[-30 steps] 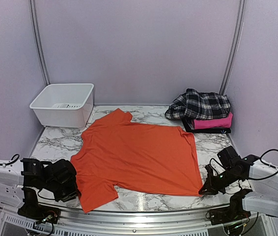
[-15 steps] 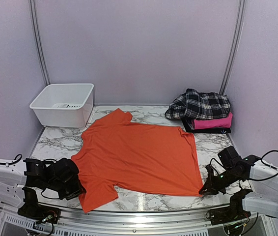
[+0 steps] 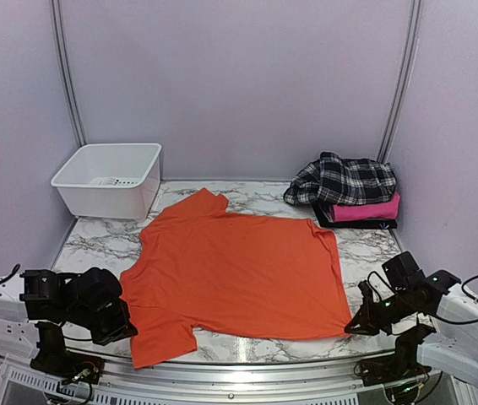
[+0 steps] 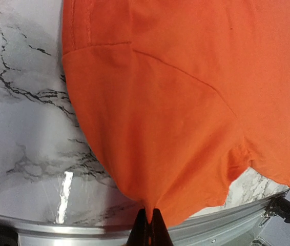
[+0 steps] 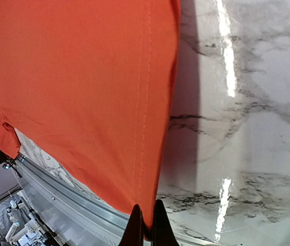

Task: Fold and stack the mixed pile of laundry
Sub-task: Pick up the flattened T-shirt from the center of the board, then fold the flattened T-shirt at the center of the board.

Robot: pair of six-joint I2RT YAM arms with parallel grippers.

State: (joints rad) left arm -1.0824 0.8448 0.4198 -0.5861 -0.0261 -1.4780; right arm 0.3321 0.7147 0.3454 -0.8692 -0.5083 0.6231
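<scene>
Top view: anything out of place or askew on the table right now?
The black-and-white plaid shirt lies loosely folded on the folded pink garment at far right. The bright orange t-shirt lies flat but skewed, its near sleeve reaching the marble table's front edge, where the left pincer pinches it.

Overhead wide; wrists close — seemingly sharing t-shirt [image 3: 239, 270].

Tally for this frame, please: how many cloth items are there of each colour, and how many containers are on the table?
orange t-shirt, spread flat: 1
plaid shirt, on top of the stack: 1
pink garment, folded: 1
black layer under the pink, seemingly cloth: 1
white bin: 1
Total: 5
</scene>
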